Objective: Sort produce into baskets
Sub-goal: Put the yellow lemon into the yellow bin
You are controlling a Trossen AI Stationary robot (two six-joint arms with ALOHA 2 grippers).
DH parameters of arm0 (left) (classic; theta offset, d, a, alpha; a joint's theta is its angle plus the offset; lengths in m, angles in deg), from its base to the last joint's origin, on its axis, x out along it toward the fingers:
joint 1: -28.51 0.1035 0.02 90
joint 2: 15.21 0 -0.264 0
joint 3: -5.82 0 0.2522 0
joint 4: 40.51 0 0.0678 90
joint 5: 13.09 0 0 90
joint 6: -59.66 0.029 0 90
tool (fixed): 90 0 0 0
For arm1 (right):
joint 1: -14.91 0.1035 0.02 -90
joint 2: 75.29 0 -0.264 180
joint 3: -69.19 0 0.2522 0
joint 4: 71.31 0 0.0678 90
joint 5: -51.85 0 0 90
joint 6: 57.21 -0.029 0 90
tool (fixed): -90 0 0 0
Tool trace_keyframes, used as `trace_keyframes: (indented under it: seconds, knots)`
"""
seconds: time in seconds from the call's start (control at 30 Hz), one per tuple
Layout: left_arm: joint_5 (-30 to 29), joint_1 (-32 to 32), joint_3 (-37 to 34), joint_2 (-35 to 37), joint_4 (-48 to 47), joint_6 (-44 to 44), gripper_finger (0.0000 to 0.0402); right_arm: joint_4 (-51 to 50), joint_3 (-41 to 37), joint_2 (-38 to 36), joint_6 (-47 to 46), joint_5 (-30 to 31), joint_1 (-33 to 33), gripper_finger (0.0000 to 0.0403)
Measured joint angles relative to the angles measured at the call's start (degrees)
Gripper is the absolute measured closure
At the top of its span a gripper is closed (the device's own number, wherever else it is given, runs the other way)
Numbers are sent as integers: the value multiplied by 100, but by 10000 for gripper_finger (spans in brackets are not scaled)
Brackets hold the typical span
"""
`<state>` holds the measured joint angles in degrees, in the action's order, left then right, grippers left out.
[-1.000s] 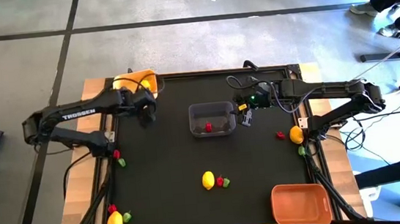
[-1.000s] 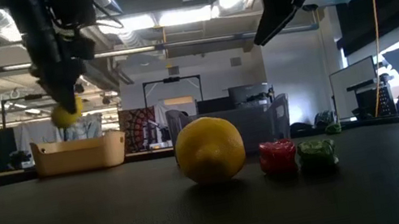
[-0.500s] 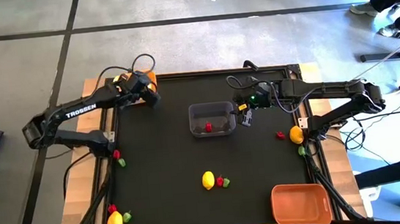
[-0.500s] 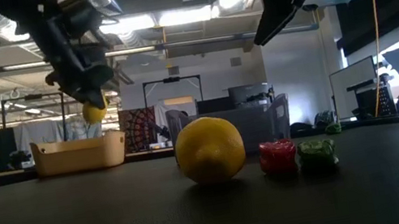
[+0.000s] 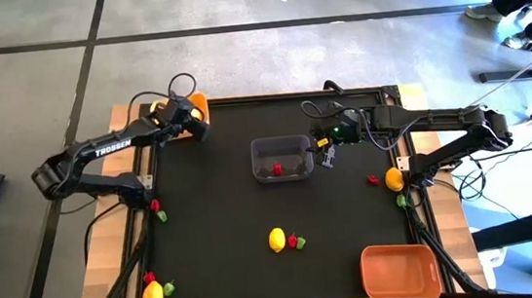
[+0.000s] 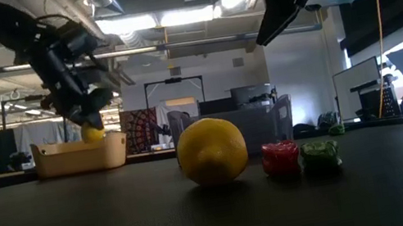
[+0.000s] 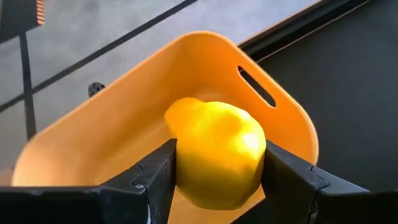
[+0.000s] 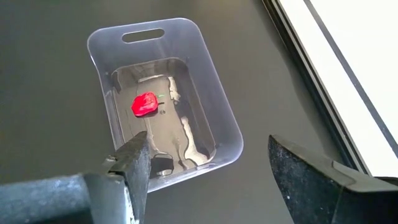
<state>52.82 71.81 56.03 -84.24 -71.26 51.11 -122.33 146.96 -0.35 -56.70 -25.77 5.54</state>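
- A lemon [image 7: 216, 154] was held between the fingers [image 7: 151, 180] of the left gripper [image 5: 188, 120], pinched from both sides.
- Compared with a second before, the left arm had been swung outward: then the gripper hung over the black mat just inside the far left corner; now it was placed above the yellow basket [image 5: 196, 104] at that corner.
- In the low view the held lemon [image 6: 92, 133] had been lowered since the earlier frame and was seen just above the rim of the yellow basket [image 6: 80, 155], not yet released.
- From the left wrist, the inside of the yellow basket [image 7: 283, 127] was seen directly beneath and beyond the lemon.
- The right gripper [image 5: 327, 153] was unchanged over the second: its fingers [image 8: 134, 165] were spread wide with nothing between them, raised just beside the clear basket [image 5: 283, 158].
- A red piece [image 8: 145, 104] lay in the clear basket [image 8: 186, 81], below and ahead of the right gripper.
- A loose lemon [image 5: 277, 239] with a red piece [image 5: 291, 240] and a green piece [image 5: 301, 244] beside it was left on the mat, well apart from both grippers, as before.
- The orange basket [image 5: 400, 271] stayed at the near right corner, far from the right gripper.
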Motion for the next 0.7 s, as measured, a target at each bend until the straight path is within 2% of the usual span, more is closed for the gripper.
trace_keyframes:
  seconds: [0.17, 0.43, 0.7]
  knots:
    - [10, 104, -322, -80, 555, -89, 203, -8, 0, 0, 0, 0, 0, 139]
    - [25, 198, -424, -309, 660, -292, 200, -7, 0, 0, 0, 0, -1, 139]
    - [238, 241, -422, -479, 730, -244, 154, -8, 0, 0, 0, 0, 0, 139]
